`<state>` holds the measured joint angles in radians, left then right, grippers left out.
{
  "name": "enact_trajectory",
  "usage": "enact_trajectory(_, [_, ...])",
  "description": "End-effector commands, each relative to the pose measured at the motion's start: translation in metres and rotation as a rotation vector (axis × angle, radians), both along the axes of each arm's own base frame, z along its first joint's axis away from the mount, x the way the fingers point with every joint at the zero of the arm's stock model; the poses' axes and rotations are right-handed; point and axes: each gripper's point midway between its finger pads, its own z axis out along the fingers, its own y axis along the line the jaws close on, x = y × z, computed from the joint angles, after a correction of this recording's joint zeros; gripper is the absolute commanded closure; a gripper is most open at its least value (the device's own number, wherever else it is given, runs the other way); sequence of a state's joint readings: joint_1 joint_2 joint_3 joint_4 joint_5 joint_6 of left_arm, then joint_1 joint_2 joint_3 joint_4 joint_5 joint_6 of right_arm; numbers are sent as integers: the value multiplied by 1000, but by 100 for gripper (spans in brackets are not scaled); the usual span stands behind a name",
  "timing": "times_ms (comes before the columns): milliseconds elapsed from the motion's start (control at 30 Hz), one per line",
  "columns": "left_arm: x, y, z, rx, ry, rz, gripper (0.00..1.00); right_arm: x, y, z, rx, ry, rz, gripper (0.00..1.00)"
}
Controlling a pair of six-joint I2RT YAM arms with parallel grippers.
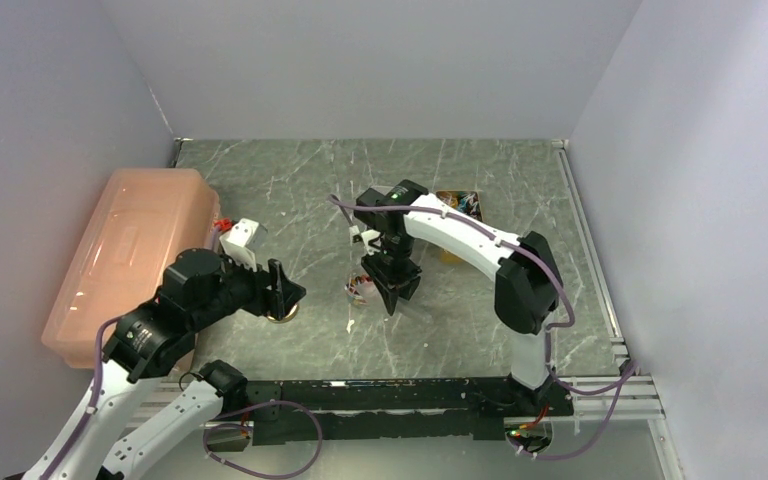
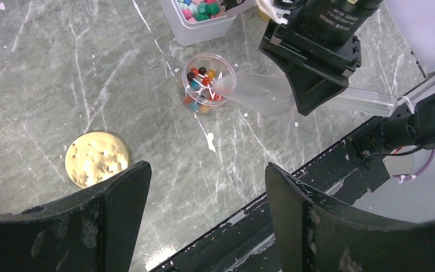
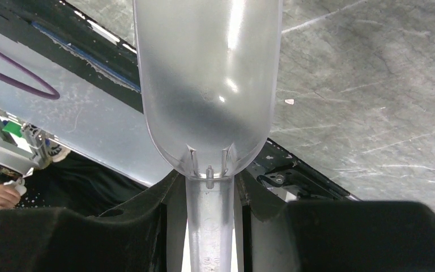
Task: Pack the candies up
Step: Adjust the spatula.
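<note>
Your right gripper: narrow, clamped on scoop handle. Scoop mouth touches jar rim; bowl looks empty. Jar part-filled with candies; more candies in bin just beyond jar. Your left gripper: wide, holding nothing, hovering left of jar. Gold lid off, flat on table left of jar. Judgement: filling underway; topping up and lidding left.

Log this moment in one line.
right claw: shut on scoop, tip over jar | jar: holds candies | left claw: open, empty | lid: on table
</note>
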<state>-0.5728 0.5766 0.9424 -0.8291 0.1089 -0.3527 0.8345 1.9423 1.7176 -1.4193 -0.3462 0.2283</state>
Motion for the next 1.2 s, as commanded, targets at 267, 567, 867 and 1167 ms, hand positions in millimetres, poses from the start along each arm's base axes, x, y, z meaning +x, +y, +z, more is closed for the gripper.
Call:
enact_trajectory(267, [7, -7, 0, 4, 3, -14, 20, 12, -5, 33, 179, -270, 33, 100])
enact_trajectory(567, [12, -18, 6, 7, 73, -30, 22, 2, 4, 45, 352, -518, 232, 100])
enact_trajectory(867, [5, -43, 29, -86, 141, -121, 21, -10, 7, 58, 498, -810, 454, 100])
enact_trajectory(1167, [-9, -66, 18, -124, 281, -243, 21, -9, 13, 70, 580, -1012, 532, 100])
